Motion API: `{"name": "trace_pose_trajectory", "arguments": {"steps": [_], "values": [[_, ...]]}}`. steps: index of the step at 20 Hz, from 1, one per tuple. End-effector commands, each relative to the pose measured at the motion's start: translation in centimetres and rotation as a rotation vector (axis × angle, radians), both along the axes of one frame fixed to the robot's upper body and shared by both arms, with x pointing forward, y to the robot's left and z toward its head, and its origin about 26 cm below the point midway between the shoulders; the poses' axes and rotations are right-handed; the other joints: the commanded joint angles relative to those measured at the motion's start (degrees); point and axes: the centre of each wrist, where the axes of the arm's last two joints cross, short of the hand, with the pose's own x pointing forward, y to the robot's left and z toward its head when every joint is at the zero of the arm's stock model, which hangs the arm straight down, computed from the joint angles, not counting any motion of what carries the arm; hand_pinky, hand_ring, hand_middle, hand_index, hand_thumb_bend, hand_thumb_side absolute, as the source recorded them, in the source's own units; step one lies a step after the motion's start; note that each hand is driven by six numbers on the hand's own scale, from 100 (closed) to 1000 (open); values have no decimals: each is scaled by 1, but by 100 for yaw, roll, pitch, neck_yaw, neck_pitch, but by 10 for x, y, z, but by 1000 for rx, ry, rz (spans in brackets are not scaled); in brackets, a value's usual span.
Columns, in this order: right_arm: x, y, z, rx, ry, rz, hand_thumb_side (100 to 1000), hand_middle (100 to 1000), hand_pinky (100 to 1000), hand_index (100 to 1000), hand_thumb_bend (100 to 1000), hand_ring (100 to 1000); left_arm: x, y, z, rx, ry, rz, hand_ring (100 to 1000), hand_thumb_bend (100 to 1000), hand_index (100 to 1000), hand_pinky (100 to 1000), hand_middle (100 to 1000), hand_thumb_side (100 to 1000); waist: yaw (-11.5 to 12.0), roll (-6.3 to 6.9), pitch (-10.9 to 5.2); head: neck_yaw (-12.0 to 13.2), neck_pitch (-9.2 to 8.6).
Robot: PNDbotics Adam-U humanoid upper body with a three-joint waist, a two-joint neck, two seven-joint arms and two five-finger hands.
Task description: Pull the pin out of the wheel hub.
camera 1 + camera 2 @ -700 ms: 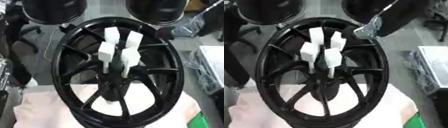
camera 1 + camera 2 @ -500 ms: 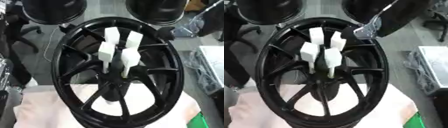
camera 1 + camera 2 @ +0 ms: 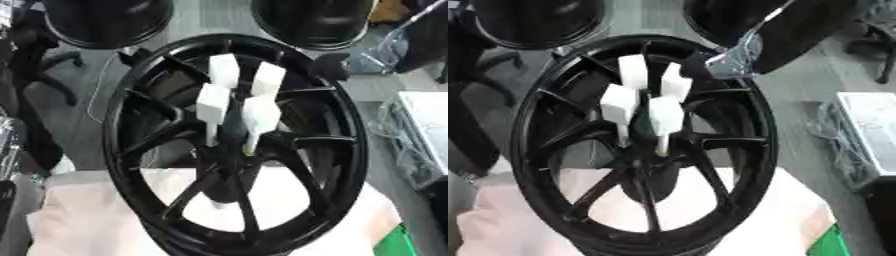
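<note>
The white pins [image 3: 236, 102] and wheel [image 3: 337, 150] sit where they were in both views; nothing visibly changes.

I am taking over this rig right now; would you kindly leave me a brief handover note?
Left hand: not in view.
Right hand: reaches in from the upper right, beside the rim's top; its grip cannot be made out.
Black spoked wheel: lies flat on the pale cloth.
White block-headed pins: four, clustered at the hub.
Done: nothing visibly pulled.
Left: pull the pin out.
</note>
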Motion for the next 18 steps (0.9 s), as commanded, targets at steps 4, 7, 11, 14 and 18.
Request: {"name": "trace_pose_trajectory", "arguments": {"steps": [4, 7, 11, 14, 18], "values": [[-6, 4, 6, -38, 2, 13, 323, 621, 189, 766, 491, 149, -3, 3, 9, 19, -29, -2, 803, 498, 699, 734, 813, 567, 11, 15, -127, -11, 9], [-6, 9, 4, -73, 44, 23, 332, 622, 100, 789, 493, 124, -3, 2, 9, 19, -27, -4, 803, 498, 699, 734, 814, 567, 18, 15, -127, -17, 16], [-5, 16, 1, -111, 96, 38, 327, 643, 100, 799, 504, 116, -3, 2, 8, 19, -26, -5, 803, 497, 700, 734, 815, 568, 27, 16, -127, -25, 23], [-2, 22, -1, -144, 139, 52, 318, 663, 100, 798, 508, 120, -3, 2, 8, 18, -25, -7, 803, 497, 699, 735, 815, 568, 36, 15, -130, -26, 29], [4, 30, -6, -184, 181, 61, 307, 680, 100, 796, 510, 130, -3, 2, 8, 18, -26, -8, 803, 497, 699, 735, 815, 568, 43, 16, -133, -22, 31]]}}
